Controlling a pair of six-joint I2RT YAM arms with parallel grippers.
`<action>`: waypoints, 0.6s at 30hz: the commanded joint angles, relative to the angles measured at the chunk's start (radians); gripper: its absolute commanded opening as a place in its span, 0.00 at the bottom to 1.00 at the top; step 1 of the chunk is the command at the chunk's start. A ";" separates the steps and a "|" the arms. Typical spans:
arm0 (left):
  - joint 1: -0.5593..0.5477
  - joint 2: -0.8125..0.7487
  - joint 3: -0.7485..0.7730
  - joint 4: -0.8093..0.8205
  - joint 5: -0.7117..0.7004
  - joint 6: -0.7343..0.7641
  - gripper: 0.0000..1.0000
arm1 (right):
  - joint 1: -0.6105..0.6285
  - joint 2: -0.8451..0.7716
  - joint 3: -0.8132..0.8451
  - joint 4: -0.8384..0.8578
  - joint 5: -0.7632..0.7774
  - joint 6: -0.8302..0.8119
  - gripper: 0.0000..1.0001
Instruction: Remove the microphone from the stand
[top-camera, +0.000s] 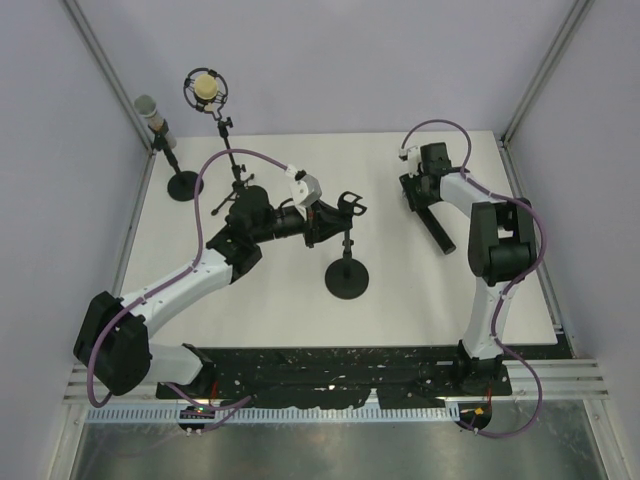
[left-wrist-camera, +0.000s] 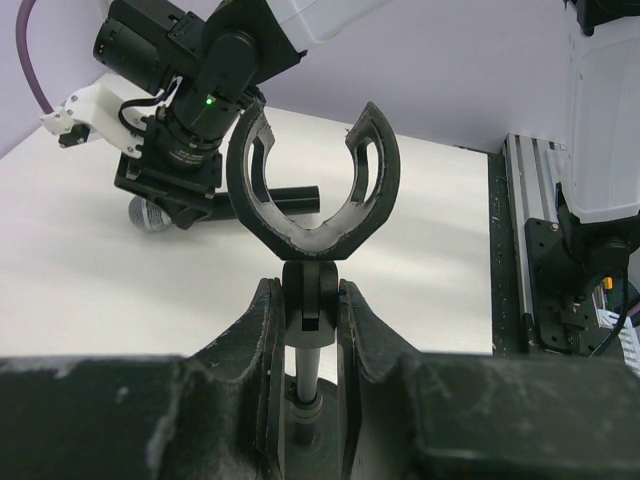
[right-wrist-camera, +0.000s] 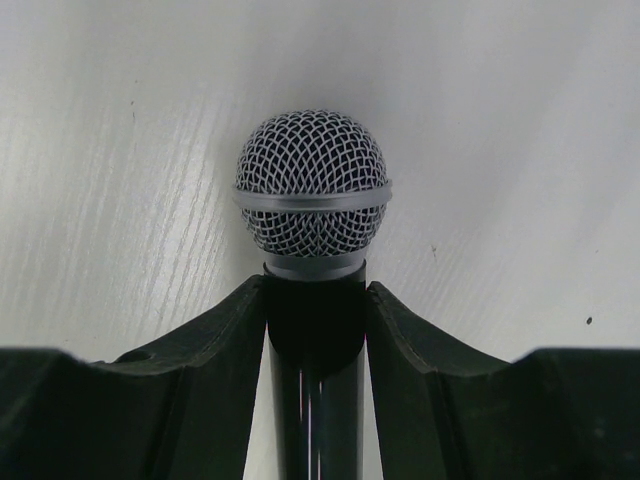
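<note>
Spare stands: two spare stands (top-camera: 184, 186) sit far left of the stand, near the table's back-left corner. One carries a grey-headed mic (top-camera: 148, 105), the other a round shock mount (top-camera: 205, 88).
Left gripper: the left gripper (left-wrist-camera: 312, 300) reaches the stand from its left. Its fingers (left-wrist-camera: 262, 330) are pressed onto the pole from both sides, just below the clip.
Stand: the stand (top-camera: 347, 278) is mid-table, with a round black base and an upright pole. Bare table (top-camera: 300, 320) lies all round the base, narrowest toward the near edge.
Clip: the clip (left-wrist-camera: 312, 235) tops the stand, a U opening upward with its two prongs apart.
Gap: a strip of bare table runs between the stand and the microphone, which are well apart.
Microphone: the microphone (right-wrist-camera: 312, 195) lies flat, right of the stand. Its mesh head points toward the far edge and its black handle trails toward the near edge. Whether it touches the surface cannot be told.
Right gripper: the right gripper (right-wrist-camera: 315, 290) is open around the handle just behind the head, one finger on each side.
Right edge: the right arm's elbow (top-camera: 500, 240) stands right of the microphone, between it and the table's right edge, so room is tight there. A frame post (top-camera: 540, 70) rises at the far-right corner.
</note>
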 joint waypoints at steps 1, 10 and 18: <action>0.012 0.031 -0.003 -0.085 -0.036 0.033 0.00 | 0.005 0.009 0.056 -0.032 0.013 0.000 0.49; 0.013 0.030 0.000 -0.089 -0.033 0.033 0.00 | 0.004 0.017 0.062 -0.045 0.014 -0.001 0.64; 0.012 0.029 -0.003 -0.087 -0.033 0.034 0.00 | 0.005 -0.006 0.057 -0.045 -0.009 0.006 0.92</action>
